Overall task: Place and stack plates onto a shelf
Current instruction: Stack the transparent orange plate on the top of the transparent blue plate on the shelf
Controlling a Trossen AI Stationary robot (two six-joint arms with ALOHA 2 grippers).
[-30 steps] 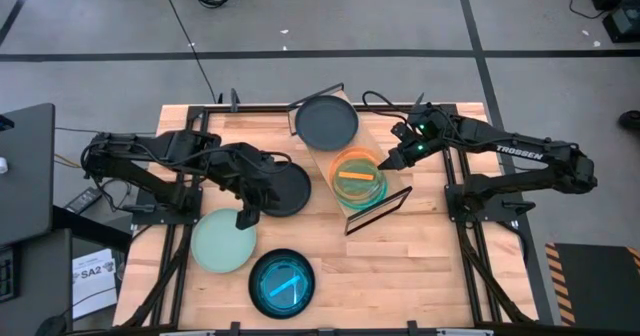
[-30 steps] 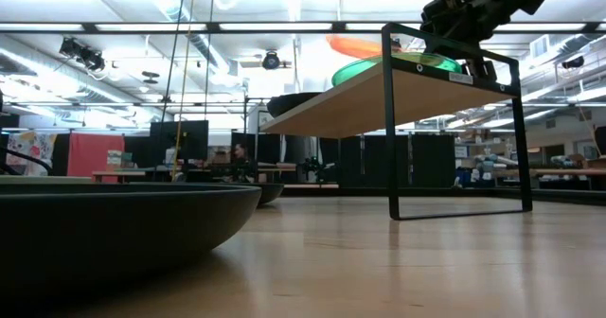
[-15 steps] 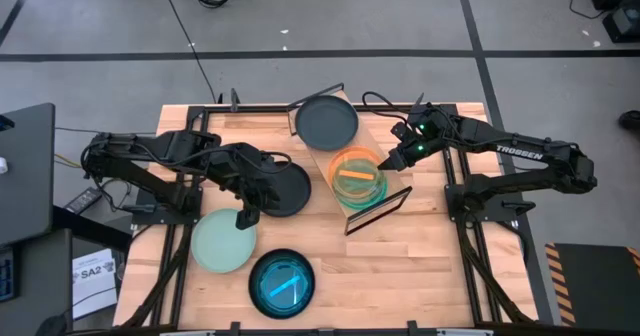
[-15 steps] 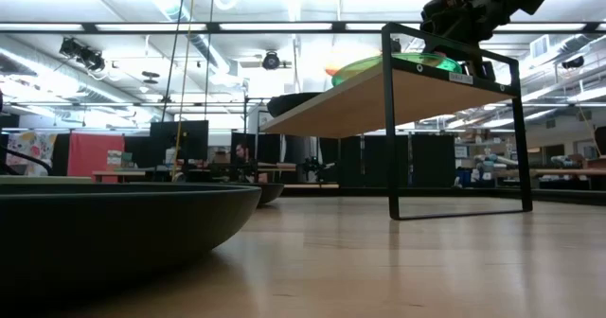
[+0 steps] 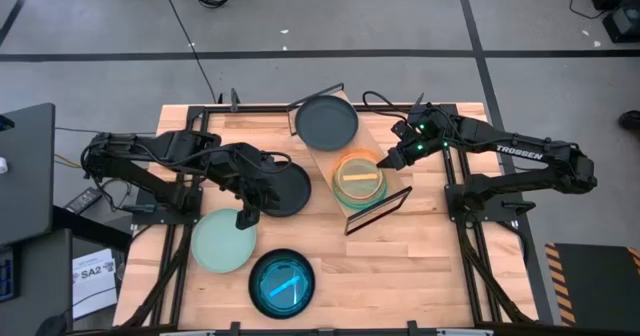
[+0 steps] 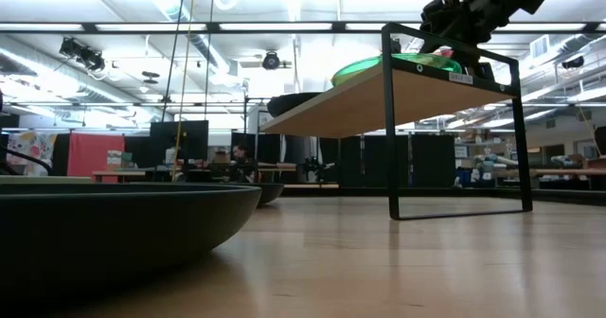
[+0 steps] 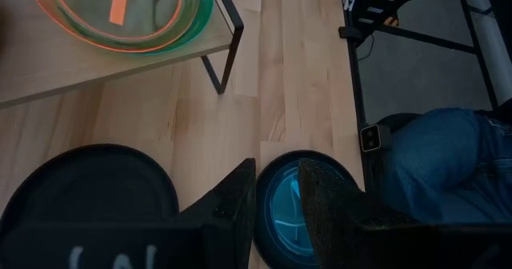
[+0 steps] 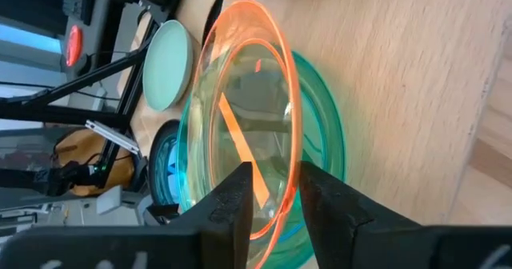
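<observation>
The shelf (image 5: 325, 157) stands slantwise in the middle of the table. A dark grey plate (image 5: 326, 123) lies on its far end. An orange plate (image 5: 358, 176) lies in a bright green plate (image 6: 398, 65) on its near half. My right gripper (image 5: 383, 163) is open at the orange plate's right rim, one finger on each side of it (image 8: 276, 173). My left gripper (image 5: 245, 217) hangs open and empty over the table's left, above a black plate (image 5: 290, 191), a pale green plate (image 5: 222, 241) and a teal plate (image 5: 281, 283). My right gripper comes at the orange plate's rim (image 8: 282, 190) slanting down from the table's right, and the rim runs between its open fingers. I cannot tell whether either finger touches it. The plate is still tilted in the green plate, on the shelf.
The shelf's black wire frame (image 5: 378, 211) stands at its near end, with bare tabletop to its near right. A person in blue trousers (image 7: 432, 165) shows beyond the table's edge in the left wrist view.
The orange plate was tipped up, with one edge raised above the green plate. It has come partly down but is still tilted in the green plate. My right gripper has kept its place at the rim.
</observation>
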